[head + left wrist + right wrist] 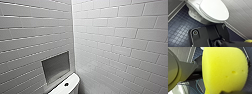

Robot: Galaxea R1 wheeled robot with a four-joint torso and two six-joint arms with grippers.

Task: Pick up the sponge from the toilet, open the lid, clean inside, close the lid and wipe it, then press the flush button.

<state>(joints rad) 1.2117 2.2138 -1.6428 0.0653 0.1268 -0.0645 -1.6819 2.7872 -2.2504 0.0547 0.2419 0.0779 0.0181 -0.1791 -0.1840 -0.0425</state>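
I see the sponge [224,70] close up at my right wrist, bright yellow, soft and pitted. The toilet [194,15] is white and glossy, with its oval lid [214,10] shut flat. The flush button [66,84], small, round and dark, sits in the toilet's white top.

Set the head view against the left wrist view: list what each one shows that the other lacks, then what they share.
Head view: the flush button in the tank top, and a metal-lined niche in the wall. Left wrist view: the closed lid, the blue floor tiles and a sliver of the sponge. Shared: the toilet and the white wall tiles.
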